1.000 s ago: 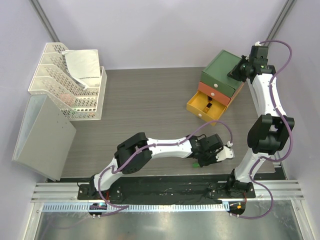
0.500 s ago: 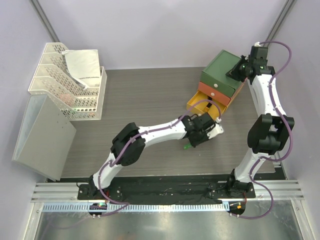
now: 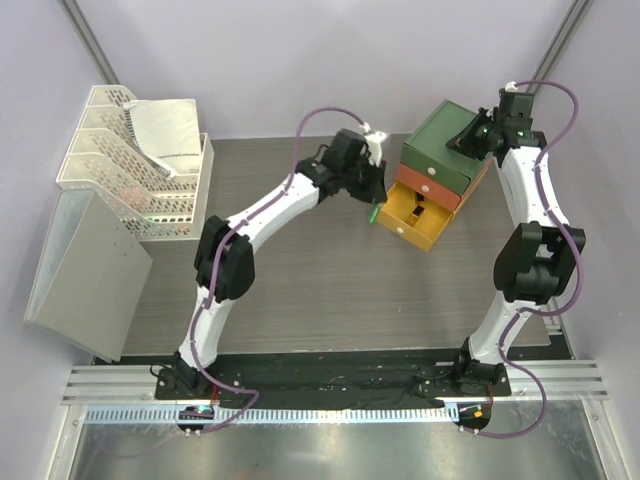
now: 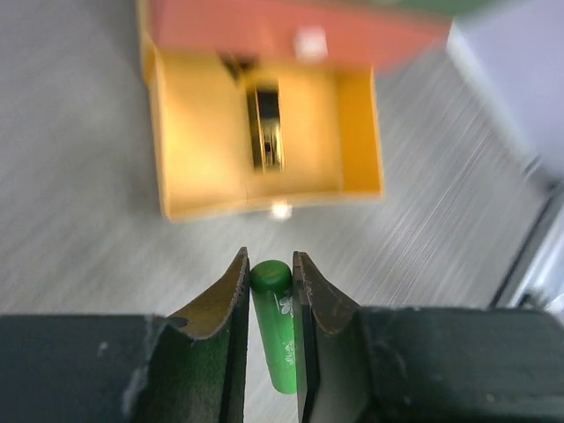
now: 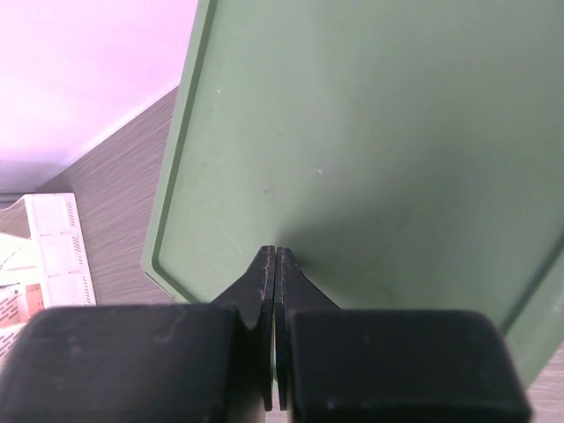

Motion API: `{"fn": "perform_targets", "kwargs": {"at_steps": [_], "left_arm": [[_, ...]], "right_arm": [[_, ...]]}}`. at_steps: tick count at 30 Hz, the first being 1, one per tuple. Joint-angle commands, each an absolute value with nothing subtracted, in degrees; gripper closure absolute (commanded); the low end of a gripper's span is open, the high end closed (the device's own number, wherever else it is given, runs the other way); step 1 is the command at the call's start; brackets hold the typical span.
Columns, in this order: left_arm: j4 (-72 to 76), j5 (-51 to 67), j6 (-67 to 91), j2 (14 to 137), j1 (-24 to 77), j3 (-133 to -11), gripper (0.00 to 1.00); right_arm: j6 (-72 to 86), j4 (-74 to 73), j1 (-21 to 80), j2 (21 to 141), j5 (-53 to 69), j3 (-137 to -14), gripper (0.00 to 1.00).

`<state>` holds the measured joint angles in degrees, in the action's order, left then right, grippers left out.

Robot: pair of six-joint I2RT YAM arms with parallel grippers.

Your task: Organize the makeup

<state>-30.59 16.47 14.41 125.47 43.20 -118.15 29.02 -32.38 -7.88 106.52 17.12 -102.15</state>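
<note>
Left gripper clamping green tube near open yellow drawer, black-gold stick inside, right gripper closed, tips at drawer box.

Drawer box: 2 o'clock on the table; green top, orange middle, yellow drawer pulled open.
Mesh trays: 10 o'clock, white, holding grey paper.
Grey panel: 9 o'clock, beside the trays.
</note>
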Motion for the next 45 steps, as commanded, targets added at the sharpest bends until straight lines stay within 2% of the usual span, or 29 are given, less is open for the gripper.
{"fn": "perform_targets", "kwargs": {"at_steps": [1, 4, 8, 15, 17, 18, 19, 22, 25, 26, 30, 33, 34, 37, 41, 45], "left_arm": [[-10.7, 28.3, 37.6, 127.8, 38.8, -118.8, 0.95], [-0.8, 29.8, 45.8, 132.6, 38.1, -122.0, 0.98], [-0.4, 30.1, 50.9, 139.6, 38.3, -132.3, 0.99], [5.9, 27.7, 53.7, 141.7, 38.5, -128.9, 0.99], [6.2, 27.7, 53.1, 141.6, 38.5, -127.5, 0.96], [6.4, 27.8, 52.9, 141.4, 38.5, -126.9, 0.9], [6.9, 27.8, 52.6, 141.3, 38.5, -126.4, 0.74], [6.9, 26.6, 51.2, 140.4, 38.8, -124.7, 0.4], [6.9, 25.8, 50.7, 140.2, 38.8, -123.9, 0.26], [6.5, 25.8, 50.5, 140.4, 38.8, -124.6, 0.25], [6.2, 26.8, 50.9, 140.6, 38.6, -125.5, 0.29], [6.6, 28.6, 51.2, 138.8, 38.1, -123.9, 0.43], [6.9, 29.3, 51.4, 138.1, 37.9, -123.2, 0.61], [6.7, 31.1, 51.7, 134.6, 37.2, -118.3, 0.92], [10.1, 30.6, 54.3, 130.9, 36.7, -105.6, 0.98], [17.1, 32.7, 60.6, 130.3, 36.6, -96.6, 1.0]], "right_arm": [[27.5, -38.7, -7.6, 111.0, 16.3, -102.2, 0.99], [27.2, -38.7, -7.6, 112.0, 16.5, -102.9, 0.99], [27.2, -38.7, -7.6, 113.5, 17.6, -104.0, 0.99], [28.0, -38.5, -7.6, 115.4, 19.3, -107.0, 0.99], [28.2, -38.4, -7.6, 115.9, 19.4, -107.8, 0.99], [28.4, -38.3, -7.6, 116.2, 19.4, -108.2, 0.99], [28.5, -38.2, -7.6, 116.5, 19.5, -108.3, 0.99], [28.9, -37.9, -7.6, 116.8, 20.0, -108.4, 0.99], [28.7, -37.8, -7.6, 116.5, 19.8, -108.2, 0.99], [28.5, -37.8, -7.7, 116.3, 19.5, -108.1, 0.99], [28.4, -37.6, -7.7, 116.4, 19.6, -107.8, 0.99], [28.4, -37.5, -7.7, 116.6, 19.8, -107.9, 0.99], [28.2, -37.5, -7.7, 116.6, 19.8, -108.0, 0.99], [28.2, -37.4, -7.8, 117.0, 19.9, -108.0, 0.99], [28.7, -37.3, -7.8, 117.8, 20.6, -107.7, 0.99], [28.8, -36.9, -7.8, 118.0, 20.7, -106.9, 0.99]]}}
